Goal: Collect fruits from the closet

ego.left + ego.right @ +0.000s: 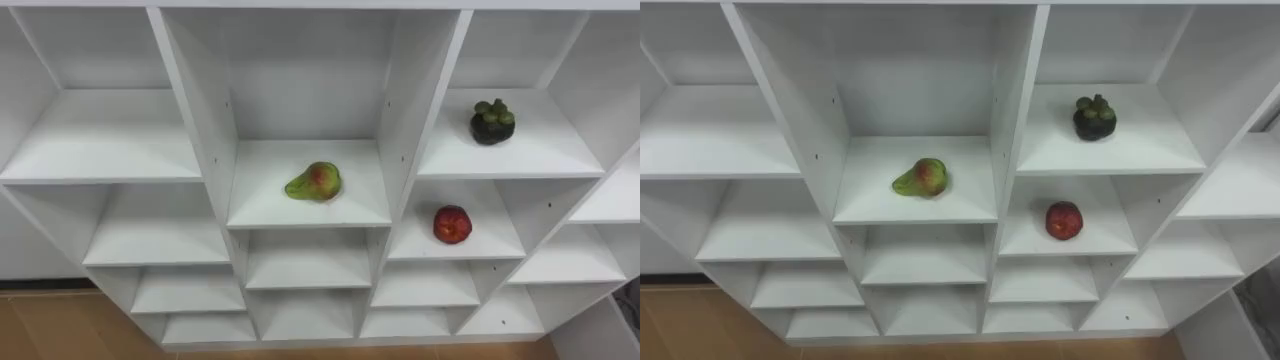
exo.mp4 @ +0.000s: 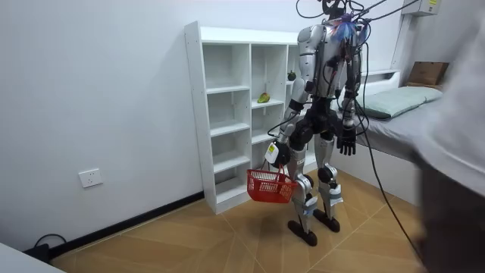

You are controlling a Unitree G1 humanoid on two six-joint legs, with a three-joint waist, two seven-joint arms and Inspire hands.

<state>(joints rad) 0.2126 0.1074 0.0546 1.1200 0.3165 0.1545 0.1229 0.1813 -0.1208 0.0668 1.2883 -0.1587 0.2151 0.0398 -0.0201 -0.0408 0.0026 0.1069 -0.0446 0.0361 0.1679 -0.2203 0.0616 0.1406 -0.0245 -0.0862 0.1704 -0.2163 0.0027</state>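
On closet (image 1: 415,100) shelves sit a pear (image 1: 315,182), mid-column, and a mangosteen (image 1: 493,121) to its right above an apple (image 1: 452,224); left hand (image 2: 273,154) grips a basket (image 2: 270,186); right hand (image 2: 347,142) hangs, fingers relaxed.

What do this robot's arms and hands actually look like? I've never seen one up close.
In the room view, both arms are slim and jointed, with silvery-grey shells and black parts. The left hand and right hand are black and human-shaped, with separate fingers; a small white tag sits at the left one. Dark cables run about its shoulders.
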